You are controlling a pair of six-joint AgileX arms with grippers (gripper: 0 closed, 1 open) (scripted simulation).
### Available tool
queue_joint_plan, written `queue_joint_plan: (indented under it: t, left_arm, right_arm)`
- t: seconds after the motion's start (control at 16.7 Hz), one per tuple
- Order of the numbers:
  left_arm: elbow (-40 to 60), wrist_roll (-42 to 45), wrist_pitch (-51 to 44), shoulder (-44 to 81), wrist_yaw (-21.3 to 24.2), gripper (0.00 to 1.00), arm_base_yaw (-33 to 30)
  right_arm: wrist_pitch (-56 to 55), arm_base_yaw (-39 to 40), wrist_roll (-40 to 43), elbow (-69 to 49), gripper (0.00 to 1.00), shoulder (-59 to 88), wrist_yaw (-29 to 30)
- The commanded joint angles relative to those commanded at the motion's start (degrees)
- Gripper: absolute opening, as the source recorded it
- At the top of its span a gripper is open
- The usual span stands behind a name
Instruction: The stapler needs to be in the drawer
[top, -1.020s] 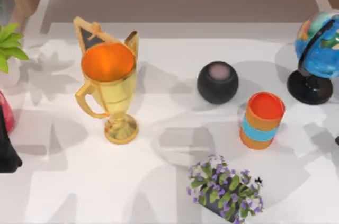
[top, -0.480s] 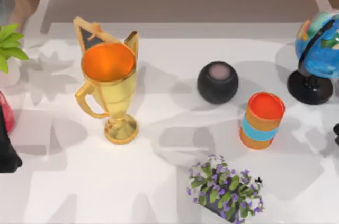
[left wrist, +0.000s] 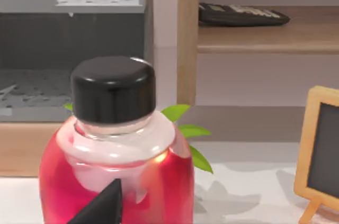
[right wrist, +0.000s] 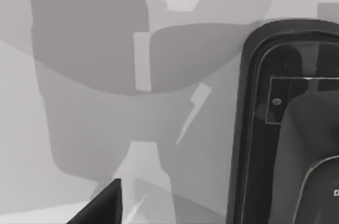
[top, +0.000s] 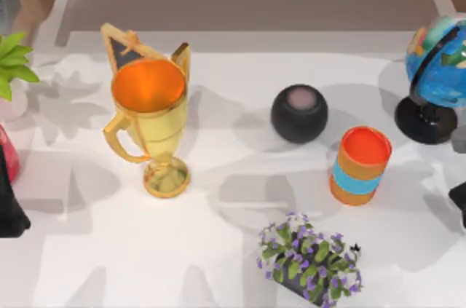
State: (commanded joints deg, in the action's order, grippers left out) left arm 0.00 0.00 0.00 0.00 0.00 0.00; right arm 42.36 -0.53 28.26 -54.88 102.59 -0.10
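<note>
A glossy black body with a rounded end, apparently the stapler [right wrist: 286, 128], lies on the white table close below my right wrist camera. My right arm [top: 459, 202] pokes in at the table's right edge, beside the globe's base. A grey drawer unit [left wrist: 69, 28] with speckled grey surfaces stands beyond a red bottle in the left wrist view; I cannot tell whether a drawer is open. My left arm [top: 9, 206] is parked at the table's left edge, next to that bottle.
A gold trophy [top: 149, 115] stands at the left, a black round speaker [top: 299, 113] and an orange-and-blue cup [top: 360, 164] right of centre, a purple flower pot [top: 309, 261] in front and a globe [top: 437, 75] at far right. The red bottle [left wrist: 116, 155], a small chalkboard [left wrist: 323, 150] and a wooden shelf [left wrist: 265, 38] are near the left arm.
My right arm has come further into the top view at the right edge, and its shadow now falls by the globe's base. The left arm has not moved.
</note>
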Motion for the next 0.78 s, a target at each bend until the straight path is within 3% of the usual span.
queue_joint_plan:
  t: [0.78]
  left_arm:
    - [0.0,0.0,0.0,0.0,0.0,1.00,0.0]
  right_arm:
    - [0.0,0.0,0.0,0.0,0.02,0.0,0.0]
